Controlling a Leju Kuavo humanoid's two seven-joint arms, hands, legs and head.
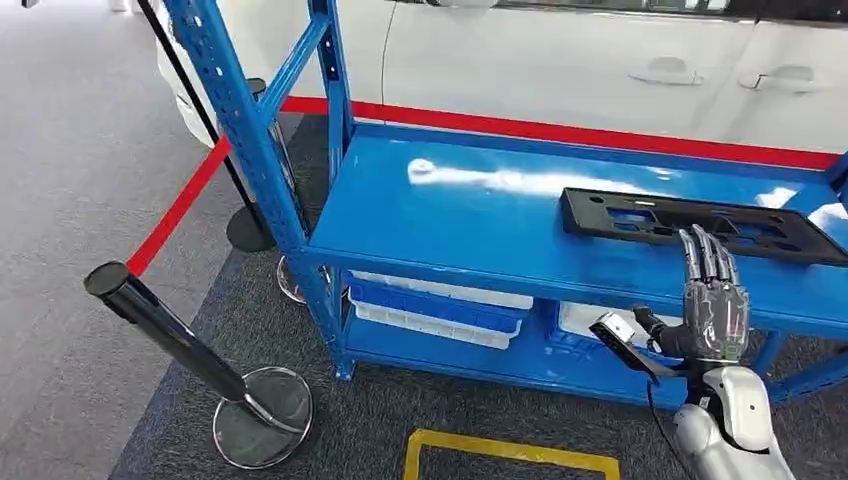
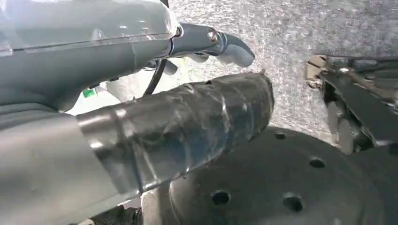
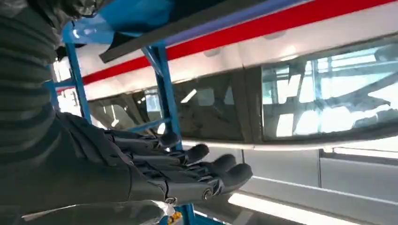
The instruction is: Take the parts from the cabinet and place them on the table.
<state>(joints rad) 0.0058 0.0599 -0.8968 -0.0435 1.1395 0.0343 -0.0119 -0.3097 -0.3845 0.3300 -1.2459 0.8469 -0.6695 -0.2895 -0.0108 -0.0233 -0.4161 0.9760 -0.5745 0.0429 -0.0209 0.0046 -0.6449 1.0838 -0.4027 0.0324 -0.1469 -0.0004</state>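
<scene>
A flat black plastic part (image 1: 700, 225) with several cut-outs lies on the blue shelf (image 1: 470, 215) of the rack, toward its right side. My right hand (image 1: 713, 300) is raised in front of the shelf's front edge, just below the part, fingers straight and apart, holding nothing. The right wrist view shows the same hand (image 3: 187, 173) with its fingers stretched out and empty, the blue shelf (image 3: 122, 18) and the part's dark edge (image 3: 155, 35) close by. My left hand (image 2: 187, 117) hangs low in the left wrist view, with nothing in it.
White and blue bins (image 1: 440, 305) sit on the rack's lower shelf. A blue upright (image 1: 250, 130) frames the rack's left end. Two stanchions (image 1: 190, 350) with a red belt (image 1: 180, 205) stand to the left. A white car (image 1: 600, 60) is behind the rack. Yellow floor marking (image 1: 510, 455) lies below.
</scene>
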